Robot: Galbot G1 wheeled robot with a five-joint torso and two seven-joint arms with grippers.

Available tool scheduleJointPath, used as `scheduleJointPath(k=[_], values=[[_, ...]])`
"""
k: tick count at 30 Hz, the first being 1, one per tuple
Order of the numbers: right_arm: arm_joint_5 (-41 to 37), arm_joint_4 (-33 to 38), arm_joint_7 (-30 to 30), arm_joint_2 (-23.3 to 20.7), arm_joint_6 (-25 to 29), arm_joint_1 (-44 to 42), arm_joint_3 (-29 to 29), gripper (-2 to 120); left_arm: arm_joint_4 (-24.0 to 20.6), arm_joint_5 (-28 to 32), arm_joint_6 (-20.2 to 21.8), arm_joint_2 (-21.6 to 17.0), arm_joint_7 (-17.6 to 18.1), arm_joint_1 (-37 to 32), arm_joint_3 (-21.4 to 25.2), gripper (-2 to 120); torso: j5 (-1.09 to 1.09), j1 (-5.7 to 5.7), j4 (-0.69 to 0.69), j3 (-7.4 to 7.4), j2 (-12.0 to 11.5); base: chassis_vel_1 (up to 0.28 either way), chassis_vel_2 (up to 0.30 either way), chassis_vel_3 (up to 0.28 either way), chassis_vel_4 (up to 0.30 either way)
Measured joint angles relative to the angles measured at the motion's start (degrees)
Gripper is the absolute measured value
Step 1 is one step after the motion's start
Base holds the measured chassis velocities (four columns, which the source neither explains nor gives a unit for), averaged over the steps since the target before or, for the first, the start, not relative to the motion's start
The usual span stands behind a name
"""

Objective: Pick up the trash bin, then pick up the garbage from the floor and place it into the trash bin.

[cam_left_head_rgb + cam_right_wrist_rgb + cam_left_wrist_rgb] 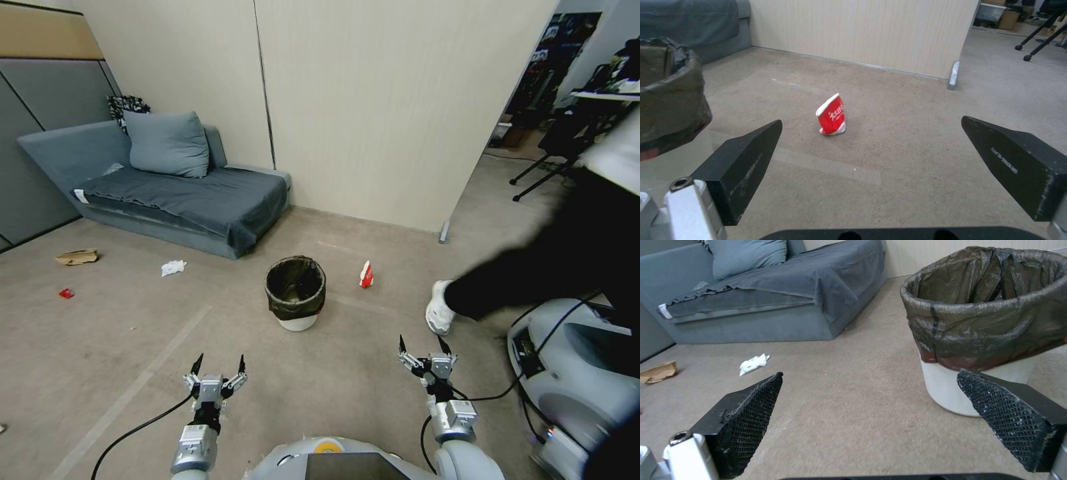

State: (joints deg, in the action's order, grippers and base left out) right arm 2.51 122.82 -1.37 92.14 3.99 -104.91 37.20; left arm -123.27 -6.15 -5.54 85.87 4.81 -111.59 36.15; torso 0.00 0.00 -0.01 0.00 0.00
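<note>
Trash bin [295,293] first: we see it upright on the floor [133,347] at about twelve o'clock from us, its black bag [295,308] folded down over the rim, white wall showing only at the base. Nothing has lifted it yet, so we judge the first step still ahead.

Just beside it at two o'clock stands the crushed red-and-white cup [366,274], apart from the bin. Farther out toward ten o'clock lies the white tissue [173,268], then the tan paper bag [78,257] and a small red scrap [65,293] near the sofa [167,193].

Our left end effector [218,368] hangs well above the floor at seven o'clock from the bin, jaws spread wide and holding nothing; in its wrist view the bin sits off to one side, not between the pads. Our right end effector [424,348] is at four o'clock from the bin, equally wide and empty, facing the cup.

What worries us:
- The bag is loose and crinkly; a pinch on the film alone could slip or drag the liner out.
- A push against the light bin's wall could tip it or knock over the cup.
- A person's leg and white shoe [439,315] are at three o'clock, close to our right arm, beside another machine [573,373]; a swing there risks contact.
</note>
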Motion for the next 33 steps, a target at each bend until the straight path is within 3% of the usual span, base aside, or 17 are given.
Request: scheduleJointPath(k=[33], values=[[0.02, -0.30, -0.01, 0.00, 0.61, -0.22, 0.03, 100, 0.26, -0.40, -0.52, 0.23, -0.13, -0.23, -0.33, 100, 0.00, 0.00, 0.01, 0.00, 0.00, -0.119, 0.116, 0.120, -0.109]])
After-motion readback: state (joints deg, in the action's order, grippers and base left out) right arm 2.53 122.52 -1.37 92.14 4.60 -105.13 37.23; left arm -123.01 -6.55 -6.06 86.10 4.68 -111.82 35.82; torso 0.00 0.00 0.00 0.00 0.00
